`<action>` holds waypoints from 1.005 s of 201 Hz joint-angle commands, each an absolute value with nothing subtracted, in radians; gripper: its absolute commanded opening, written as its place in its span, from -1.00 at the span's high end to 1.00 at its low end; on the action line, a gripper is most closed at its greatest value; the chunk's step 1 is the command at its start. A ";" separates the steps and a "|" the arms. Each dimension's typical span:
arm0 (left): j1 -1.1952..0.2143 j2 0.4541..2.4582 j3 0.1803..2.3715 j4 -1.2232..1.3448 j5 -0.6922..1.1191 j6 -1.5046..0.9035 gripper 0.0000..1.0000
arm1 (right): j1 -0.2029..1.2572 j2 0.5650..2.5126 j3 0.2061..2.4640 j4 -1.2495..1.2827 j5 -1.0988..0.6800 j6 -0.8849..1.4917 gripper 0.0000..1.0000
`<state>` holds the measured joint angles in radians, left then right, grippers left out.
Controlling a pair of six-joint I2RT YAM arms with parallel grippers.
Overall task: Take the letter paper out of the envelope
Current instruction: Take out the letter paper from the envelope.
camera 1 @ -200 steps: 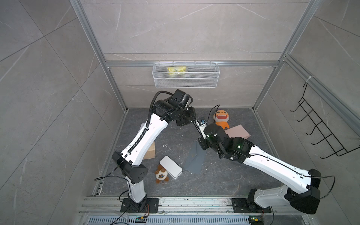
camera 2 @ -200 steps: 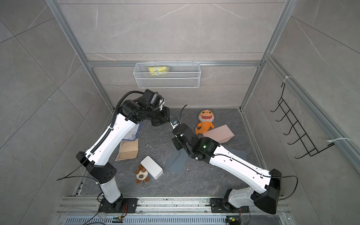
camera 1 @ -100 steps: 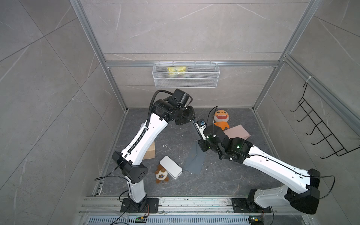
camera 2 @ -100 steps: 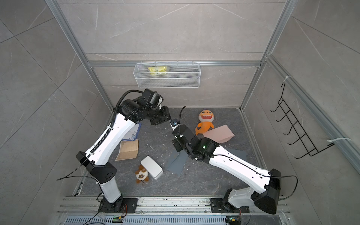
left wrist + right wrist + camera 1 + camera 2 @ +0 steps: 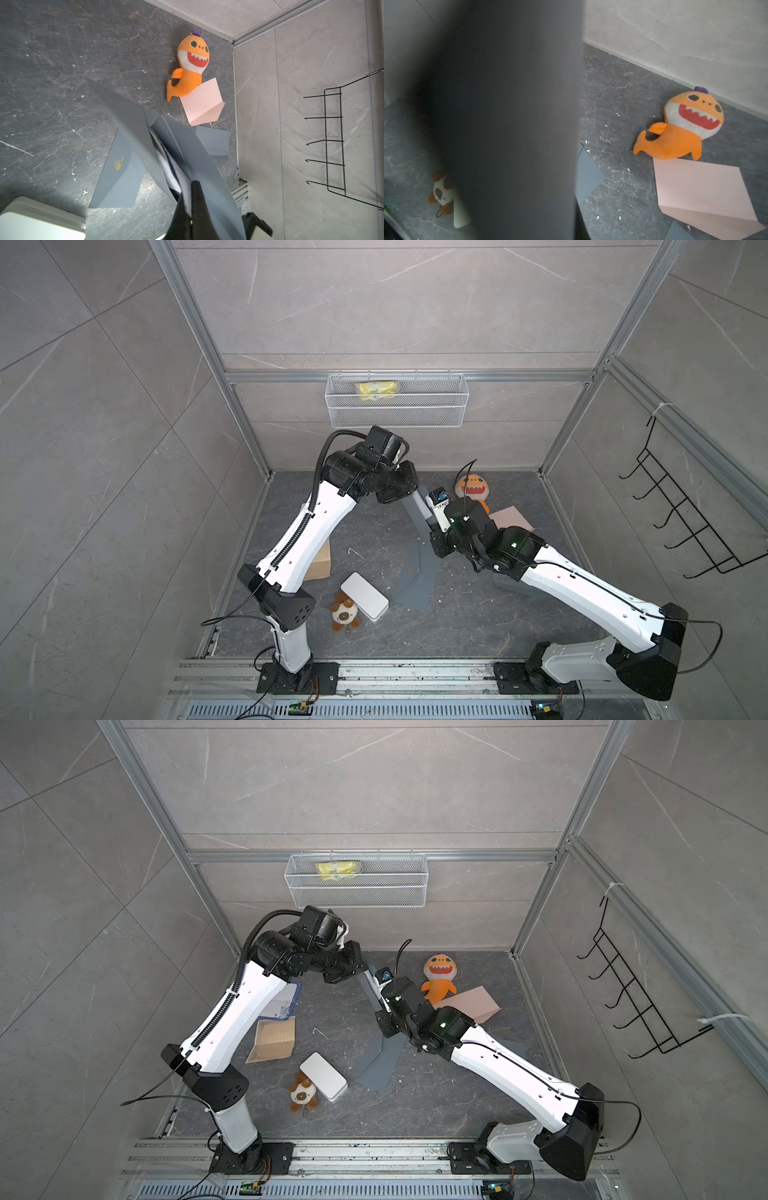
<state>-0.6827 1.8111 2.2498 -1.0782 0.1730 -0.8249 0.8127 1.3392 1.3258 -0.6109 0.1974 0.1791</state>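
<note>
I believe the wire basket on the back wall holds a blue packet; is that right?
Not quite: the packet in the wire basket on the back wall is yellow, not blue, as both top views show.

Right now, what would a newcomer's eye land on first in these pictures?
The left arm and right arm meet mid-air over the floor's middle, with a grey envelope slanted between them. Next comes the orange shark by the back wall, touching a pink sheet.
</note>
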 commanded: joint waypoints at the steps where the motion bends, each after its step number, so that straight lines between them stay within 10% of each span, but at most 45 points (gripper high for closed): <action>1: -0.678 1.788 2.292 -1.014 0.236 -0.848 1.00 | 0.783 1.347 1.311 -0.650 0.067 0.229 1.00; 121: -0.661 1.739 2.298 -0.801 0.315 -0.886 1.00 | 0.627 1.398 1.312 -0.690 -0.038 0.392 1.00; 202: -0.574 1.596 1.922 -0.620 0.393 -0.931 1.00 | 0.543 1.252 1.071 -0.792 0.029 0.732 1.00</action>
